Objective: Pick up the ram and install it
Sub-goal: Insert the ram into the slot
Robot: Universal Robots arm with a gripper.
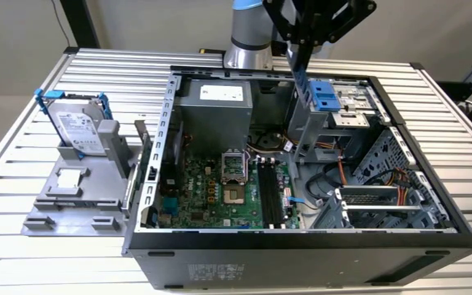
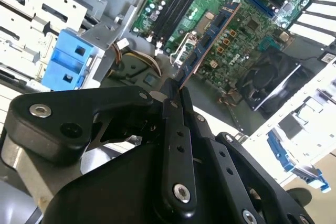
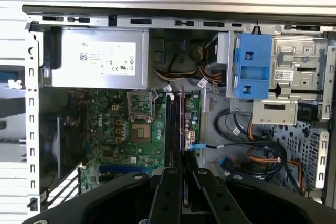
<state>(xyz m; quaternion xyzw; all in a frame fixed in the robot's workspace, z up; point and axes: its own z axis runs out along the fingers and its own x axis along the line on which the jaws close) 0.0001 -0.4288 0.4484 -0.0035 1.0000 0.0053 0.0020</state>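
My gripper hangs above the back of the open computer case, shut on the ram. The ram is a thin dark-blue stick that points down from the fingertips, clear of the case floor. In the second wrist view the ram runs out edge-on from the gripper over the green motherboard. In the first wrist view the ram's edge lines up beside the long black memory slots, with the gripper close to the camera. The slots lie well below the stick.
A grey power supply fills the case's back corner. A blue drive latch stands right beside the ram. Orange and black cables lie in the drive bay. A silver hard drive in a blue frame stands on a grey holder at the exterior view's left.
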